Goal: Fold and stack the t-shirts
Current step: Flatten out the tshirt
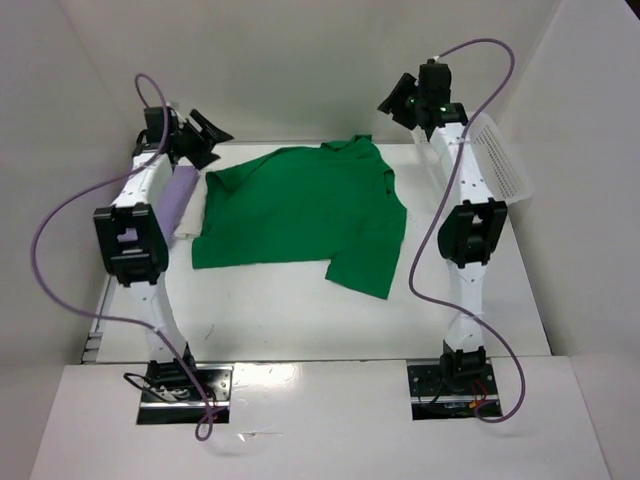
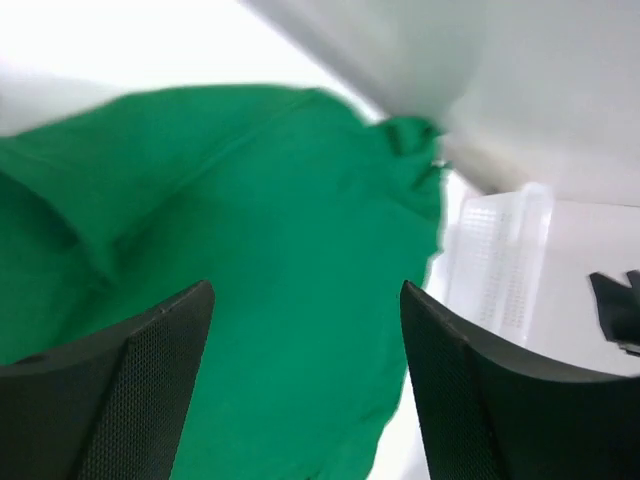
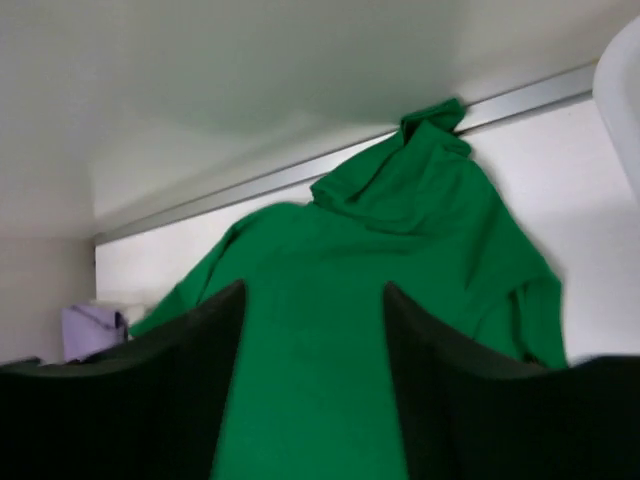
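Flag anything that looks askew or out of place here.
The green t-shirt lies spread but crooked, one sleeve bunched at the far edge of the table. The white basket leans tilted at the right.

Three t-shirts were counted: one green t-shirt (image 1: pixel 300 210), one lavender t-shirt (image 1: pixel 180 195), one white t-shirt (image 1: pixel 193 222). There was one white lattice basket (image 1: pixel 500 160) and one table (image 1: pixel 280 310). Arms were two, the left arm (image 1: pixel 135 240) and the right arm (image 1: pixel 470 235). Grippers were two, the left gripper (image 2: pixel 305 288) and the right gripper (image 3: pixel 312 290), with two fingers each, four in total.
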Robot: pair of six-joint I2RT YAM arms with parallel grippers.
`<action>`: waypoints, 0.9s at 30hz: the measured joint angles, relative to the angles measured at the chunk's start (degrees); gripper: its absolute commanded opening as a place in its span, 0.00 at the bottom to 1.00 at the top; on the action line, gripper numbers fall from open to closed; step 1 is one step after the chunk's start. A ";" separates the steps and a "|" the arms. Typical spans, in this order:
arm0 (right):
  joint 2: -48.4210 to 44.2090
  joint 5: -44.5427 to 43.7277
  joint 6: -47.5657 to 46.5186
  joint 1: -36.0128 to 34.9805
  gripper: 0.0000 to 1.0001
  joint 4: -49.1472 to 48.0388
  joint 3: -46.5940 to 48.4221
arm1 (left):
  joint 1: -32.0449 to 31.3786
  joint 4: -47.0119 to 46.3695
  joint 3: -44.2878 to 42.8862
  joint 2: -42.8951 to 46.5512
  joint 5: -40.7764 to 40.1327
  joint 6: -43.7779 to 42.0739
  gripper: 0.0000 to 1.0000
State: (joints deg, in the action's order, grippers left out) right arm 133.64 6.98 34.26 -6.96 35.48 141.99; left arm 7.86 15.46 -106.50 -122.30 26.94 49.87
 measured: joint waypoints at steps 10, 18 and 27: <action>-48.04 4.59 6.80 -1.95 0.02 -12.52 -69.07 | 3.10 -8.31 45.99 43.25 -7.63 -2.23 0.52; -62.38 3.23 11.39 -1.92 0.41 -9.29 -99.06 | 8.02 -0.96 68.76 46.77 -10.69 -0.13 0.59; -70.14 0.68 14.32 -0.90 0.46 -9.29 -103.86 | 11.61 -2.64 76.46 50.14 -13.05 5.66 0.52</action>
State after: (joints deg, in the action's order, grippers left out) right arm 63.51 7.66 48.58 -7.86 26.20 38.13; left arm 19.46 12.82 -30.04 -72.16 13.89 55.53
